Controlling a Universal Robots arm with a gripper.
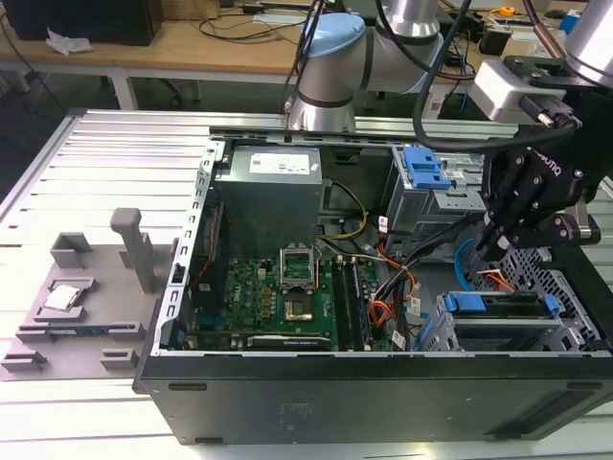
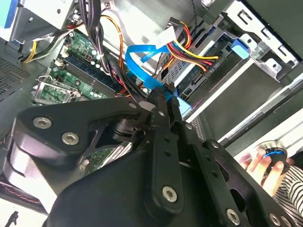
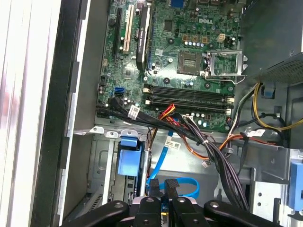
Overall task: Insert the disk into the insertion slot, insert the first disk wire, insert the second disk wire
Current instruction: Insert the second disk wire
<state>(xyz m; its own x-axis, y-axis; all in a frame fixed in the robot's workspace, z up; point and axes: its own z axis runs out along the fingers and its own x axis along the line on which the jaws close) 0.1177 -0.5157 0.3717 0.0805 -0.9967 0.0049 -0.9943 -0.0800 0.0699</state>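
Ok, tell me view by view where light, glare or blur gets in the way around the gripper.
Exterior view: the gripper is a dark mass against a shadowed case. Second wrist view: the near linkage bulks large, while the blue cable is bright and crisp. First wrist view: the table rails wash out white, and the motherboard is evenly lit.

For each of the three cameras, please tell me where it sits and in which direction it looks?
Exterior view: off the arm, above the table, looking down into the open computer case; the arm and gripper hang over the drive cage.
Second wrist view: on the wrist, looking along the gripper, jaws shut on the blue cable; a person's hand shows at the edge.
First wrist view: on the wrist, looking past the gripper toward the motherboard.
Both wrist views share the blue cable.
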